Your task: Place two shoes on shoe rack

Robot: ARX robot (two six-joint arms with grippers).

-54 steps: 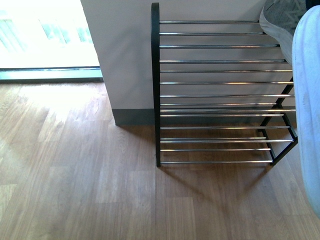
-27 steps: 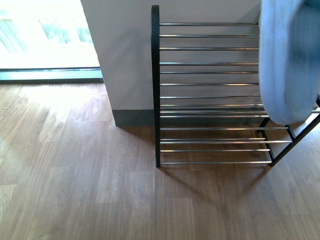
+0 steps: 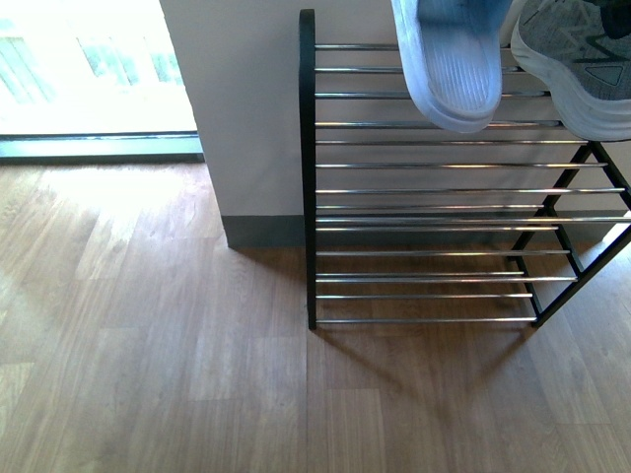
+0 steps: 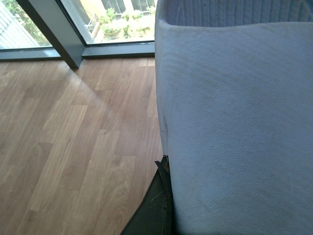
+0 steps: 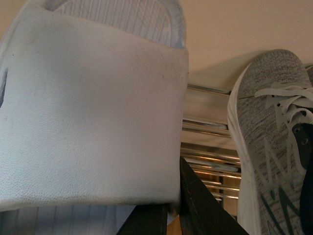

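pale blue slide point(image 3: 449, 69) grasped by right pincer point(image 5: 173, 211) at shoe rack point(image 3: 308, 197) top, beside sneaker point(image 3: 582, 69); left pincer point(image 4: 159, 205) grasps another slide point(image 4: 234, 122).

Wood plank floor point(image 3: 148, 345); white wall point(image 3: 237, 99), grey skirting point(image 3: 261, 232); bright window point(image 3: 89, 59).

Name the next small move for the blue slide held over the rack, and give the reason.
Probably lower the right gripper a little, so that the pale blue slide settles on the top rods of the shoe rack. The slide hangs tilted over those rods with its footbed toward the front camera. It is gripped at its strap, apart from the grey sneaker that rests there.
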